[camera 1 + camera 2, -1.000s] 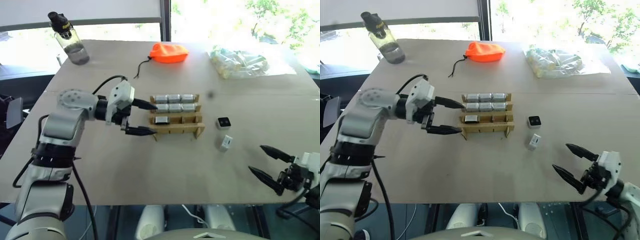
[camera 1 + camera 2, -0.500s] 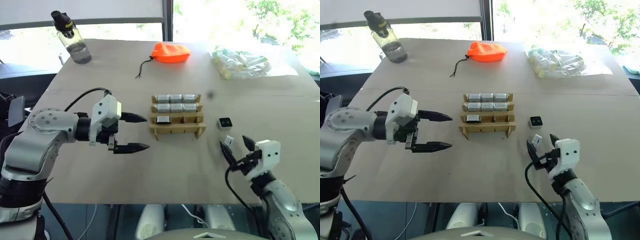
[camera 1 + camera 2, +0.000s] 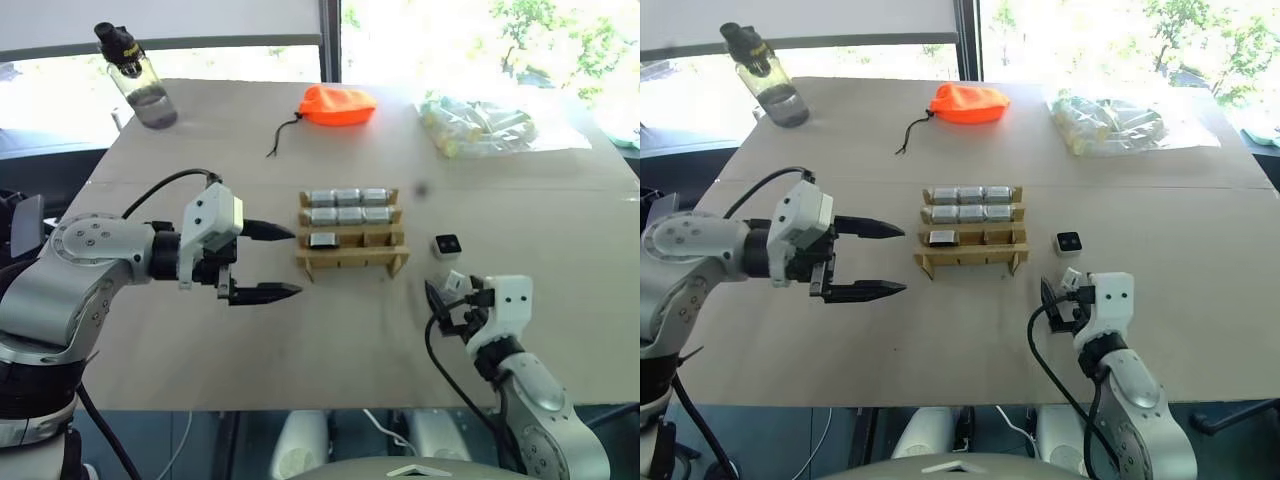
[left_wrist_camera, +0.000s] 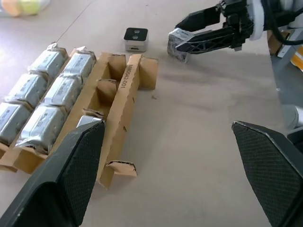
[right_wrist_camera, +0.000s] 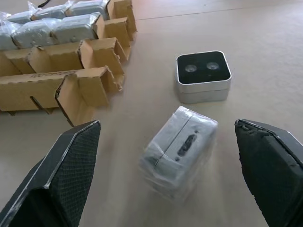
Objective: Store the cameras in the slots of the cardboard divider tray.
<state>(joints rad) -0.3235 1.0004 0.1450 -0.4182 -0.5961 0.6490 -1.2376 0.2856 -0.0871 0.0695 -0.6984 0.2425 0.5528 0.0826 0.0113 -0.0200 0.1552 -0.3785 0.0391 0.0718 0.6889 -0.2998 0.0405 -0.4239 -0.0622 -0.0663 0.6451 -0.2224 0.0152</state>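
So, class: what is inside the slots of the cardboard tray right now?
The cardboard tray holds seven cameras: the two far rows full, one in the near row. Two near slots look empty; their floors are partly hidden by the walls.

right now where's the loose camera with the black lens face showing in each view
Left eye view: the camera with the black face sits on the table right of the cardboard tray.
Right eye view: same spot, just beyond the right gripper.
Left wrist view: near the top, past the tray's end.
Right wrist view: upper middle, behind the wrapped camera.
Shared landmark: the tray's empty end slots.
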